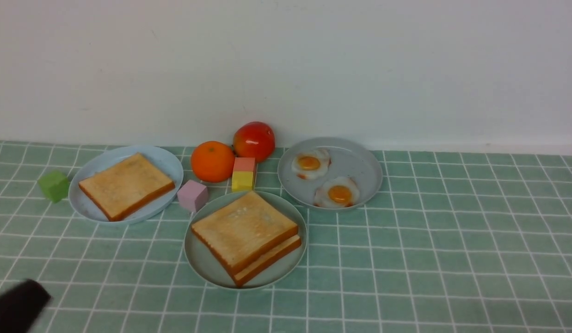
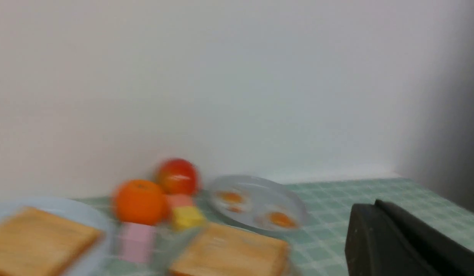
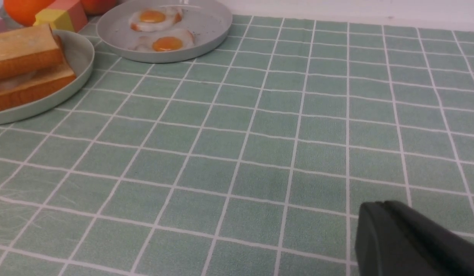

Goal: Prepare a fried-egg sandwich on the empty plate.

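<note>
The fried-egg sandwich (image 1: 245,233) lies on the mint-green plate (image 1: 202,261) in the middle front: two toast slices stacked, slightly askew. In the right wrist view the sandwich (image 3: 28,65) shows a sliver of white egg between the slices, on the plate (image 3: 77,65). My left gripper (image 1: 24,296) is a blurred dark shape at the near left corner, well clear of the plate; in the left wrist view (image 2: 369,211) its fingers lie together, empty. My right gripper (image 3: 378,211) is out of the front view; its fingers lie together over bare cloth, empty.
A grey plate (image 1: 359,162) at the back right holds two fried eggs (image 1: 310,163). A pale blue plate (image 1: 168,159) at the left holds one toast slice (image 1: 126,185). Between them are an orange (image 1: 212,161), a red fruit (image 1: 254,140), a pink cube (image 1: 192,195) and a pink-and-yellow block (image 1: 243,174); a green cube (image 1: 54,185) is left of the blue plate.
</note>
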